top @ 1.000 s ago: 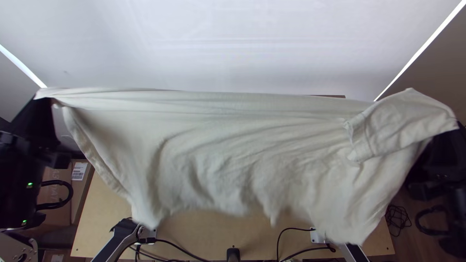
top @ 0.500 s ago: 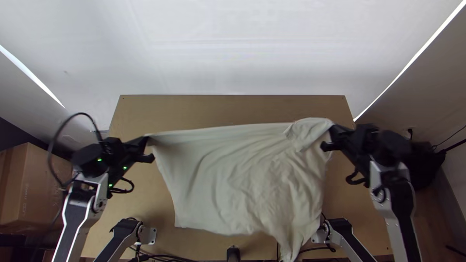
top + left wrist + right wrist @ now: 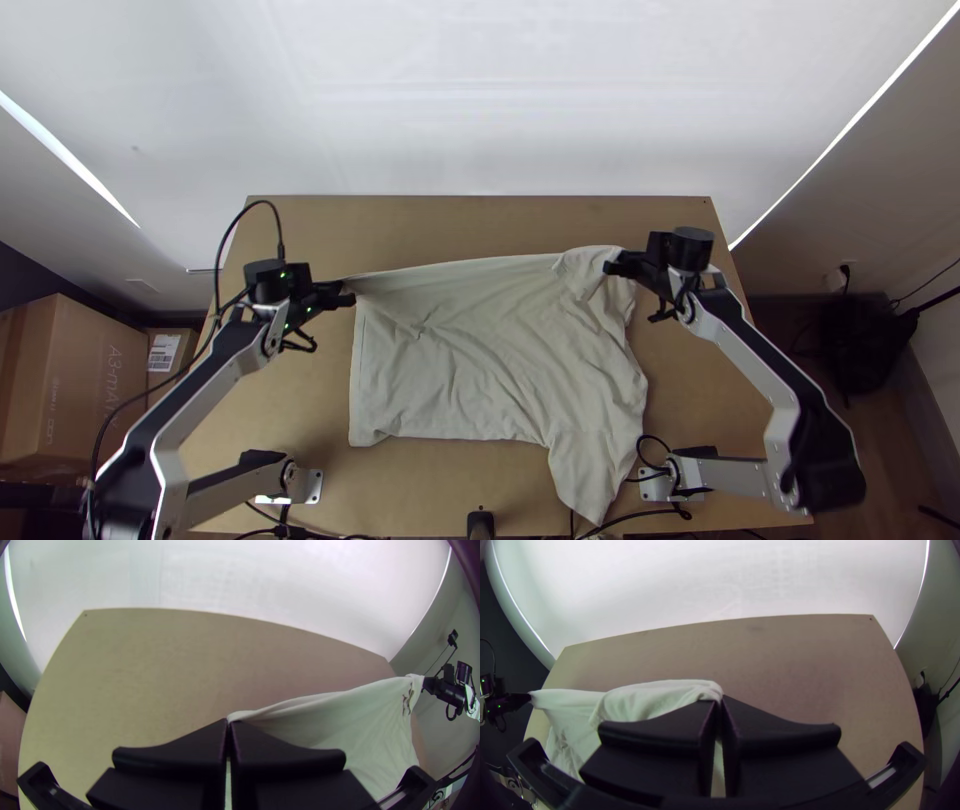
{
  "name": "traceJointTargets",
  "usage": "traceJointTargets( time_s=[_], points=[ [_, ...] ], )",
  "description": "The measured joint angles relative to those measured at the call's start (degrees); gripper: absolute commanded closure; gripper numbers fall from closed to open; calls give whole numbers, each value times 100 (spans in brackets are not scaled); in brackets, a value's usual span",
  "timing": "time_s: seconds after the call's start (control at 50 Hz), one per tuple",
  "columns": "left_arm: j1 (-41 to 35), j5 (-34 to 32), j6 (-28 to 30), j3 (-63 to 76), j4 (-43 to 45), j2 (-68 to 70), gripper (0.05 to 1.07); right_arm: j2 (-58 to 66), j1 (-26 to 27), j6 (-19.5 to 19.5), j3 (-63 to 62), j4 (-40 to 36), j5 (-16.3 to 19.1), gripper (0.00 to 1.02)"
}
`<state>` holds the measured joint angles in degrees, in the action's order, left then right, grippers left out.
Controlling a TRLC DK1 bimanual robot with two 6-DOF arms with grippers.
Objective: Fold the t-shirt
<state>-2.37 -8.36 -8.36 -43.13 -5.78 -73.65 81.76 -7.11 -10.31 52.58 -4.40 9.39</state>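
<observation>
Top view: t-shirt (image 3: 490, 350) lay spread, wrinkled; left gripper (image 3: 350, 293) and right gripper (image 3: 608, 268) pinched its far corners; folding seemingly outstanding.

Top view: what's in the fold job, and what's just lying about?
Job:
- t-shirt, loosely spread, wrinkled
- left gripper, shut on one far corner
- right gripper, shut on the other end of that edge

Lying about:
- large cardboard box, far left
- smaller box with white label, beside it
</observation>
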Motion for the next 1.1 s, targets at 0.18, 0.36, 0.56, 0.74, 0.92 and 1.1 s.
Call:
traceJointTargets(
  time_s=[0.18,0.36,0.56,0.74,0.92,1.1],
  points=[
    [26,0,-24,-966,208,-1355,105,1329,0,-48,940,68,-2,100],
    [57,44,-26,-1954,232,-2459,105,2302,0,-61,1862,92,-44,100],
    [57,219,-138,-3027,254,-3471,105,3003,0,-59,2765,92,-46,100],
    [46,352,-236,-3720,293,-4017,76,3497,0,-59,3611,94,-59,63],
    [-20,503,-240,-3807,603,-4061,10,3563,-35,-57,3934,-216,-109,3],
    [-24,525,-330,-3807,616,-3875,10,3495,-33,-114,4046,-809,-186,3]
  ],
)
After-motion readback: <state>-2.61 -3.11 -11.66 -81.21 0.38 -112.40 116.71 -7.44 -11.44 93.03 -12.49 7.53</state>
